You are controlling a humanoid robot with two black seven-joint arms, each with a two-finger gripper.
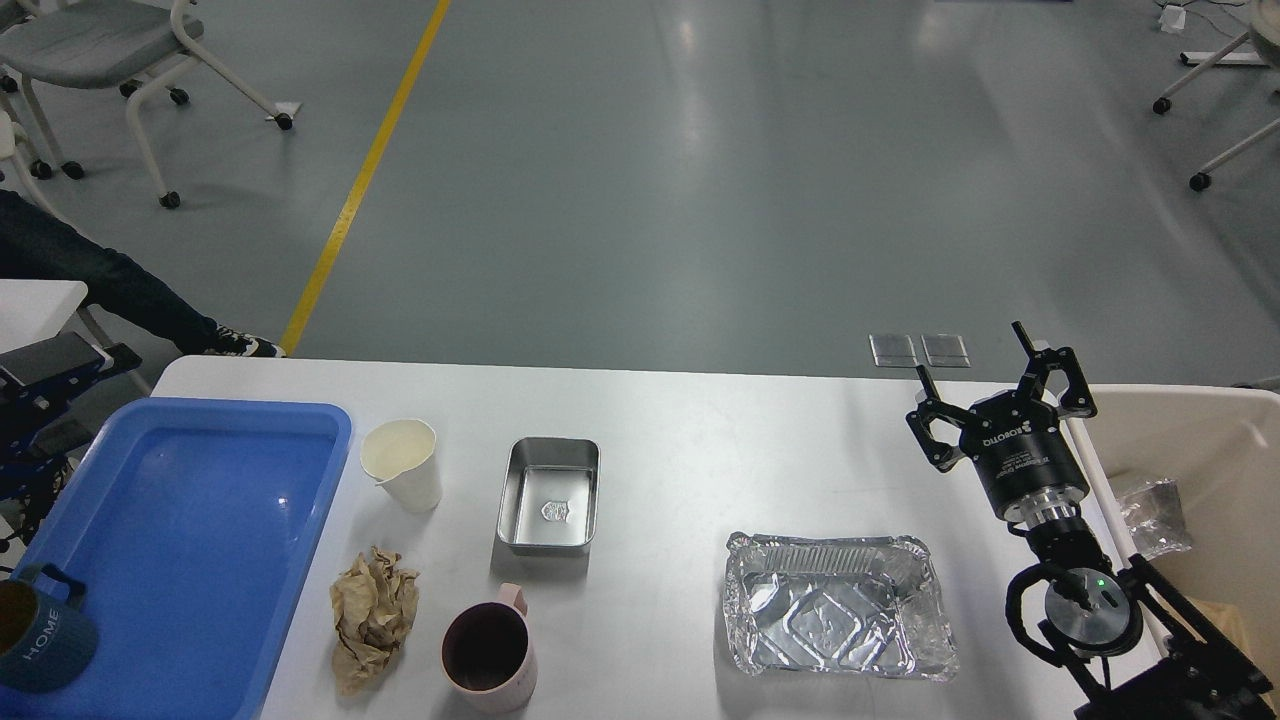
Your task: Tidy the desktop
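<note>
The white desktop carries a paper cup, a steel tin, crumpled brown paper, a pink mug and a foil tray. A dark blue mug marked HOME stands in the near left corner of the blue tray. My right gripper is open and empty, pointing away above the table's far right part, beside the beige bin. My left gripper is at the left edge, beyond the tray's far left corner; its fingers cannot be told apart.
The beige bin stands at the table's right end and holds a crumpled clear plastic bag. A person's leg and chairs are on the floor at far left. The table's far edge runs behind the cup.
</note>
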